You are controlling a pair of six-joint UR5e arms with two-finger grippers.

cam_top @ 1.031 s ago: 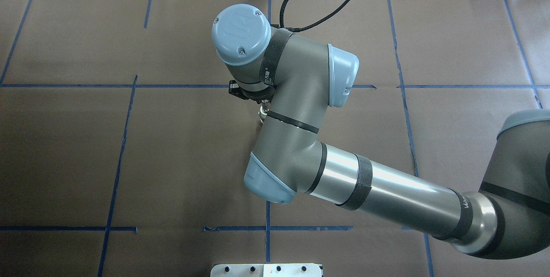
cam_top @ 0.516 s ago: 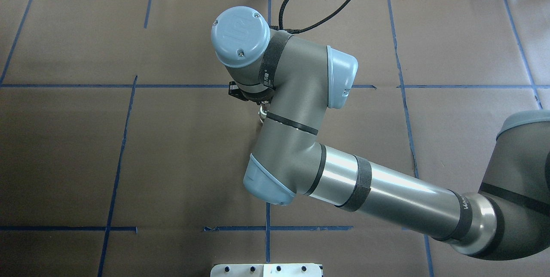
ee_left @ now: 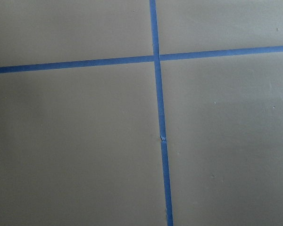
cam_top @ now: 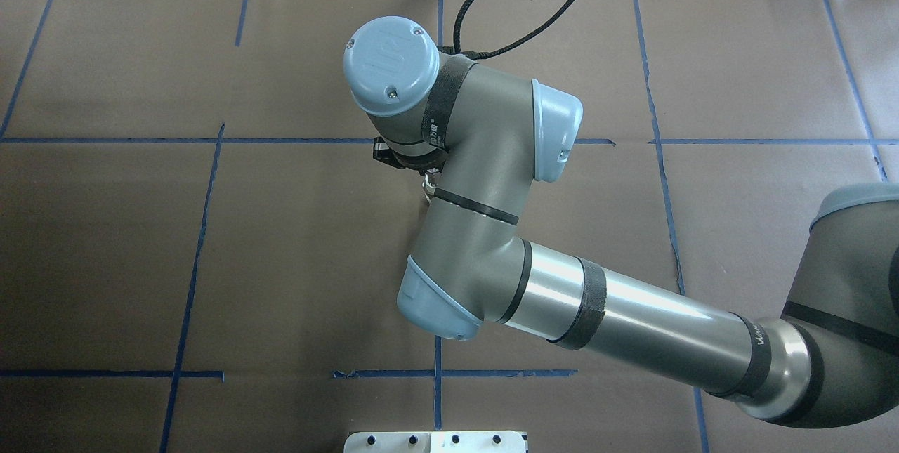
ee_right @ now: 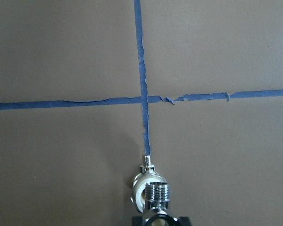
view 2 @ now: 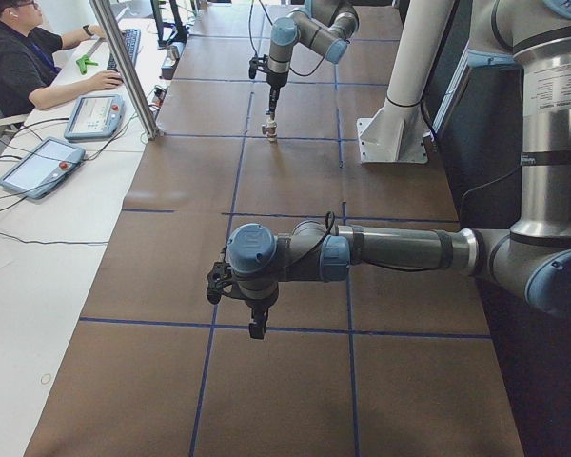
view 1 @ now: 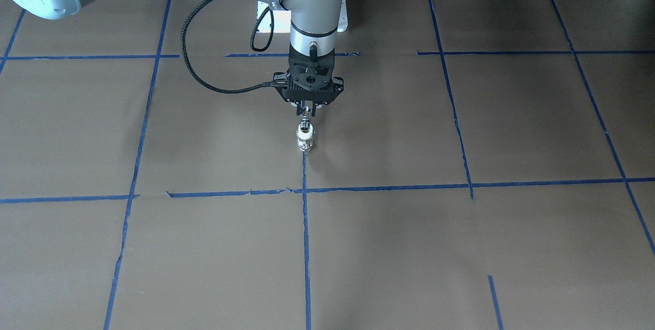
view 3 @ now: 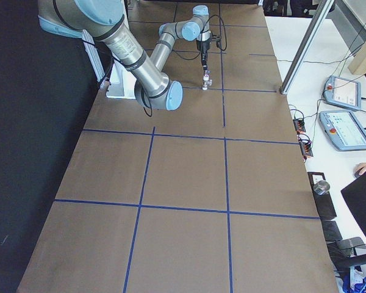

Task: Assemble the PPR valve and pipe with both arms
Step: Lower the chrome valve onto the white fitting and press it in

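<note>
**Right arm** (cam_top: 632, 319): reaches in to the middle of the bench (view 1: 460, 248) with its wrist vertical. The right end effector (view 1: 306, 110) points straight down. Its fingers are drawn in close and pinch the top of the pipe (ee_right: 158, 192) — the gap looks no wider than the chrome fitting itself.

**Pipe:** held upright. Its lower end meets the upper opening of the PPR valve (view 1: 305, 141), and the two are in contact and in line. How deep it is engaged cannot be judged.

**PPR valve:** stands on end on the bench directly beneath the right end effector, at the end of a blue tape line (view 1: 306, 238). In the right wrist view its small handle (ee_right: 147, 162) points along that line.

**Left arm** (view 2: 400, 249): appears only in the left side view, stretched low over the bench and well apart from the valve. The left end effector (view 2: 257, 331) points down near a tape line. Whether its fingers are parted or closed cannot be told — its wrist camera shows only bench surface and a tape crossing (ee_left: 156, 58).

**Other items:** a black braided cable (view 1: 190, 59) loops from the right end effector up to the wrist. An operator (view 2: 19, 57) sits at a side table beside the bench.
</note>
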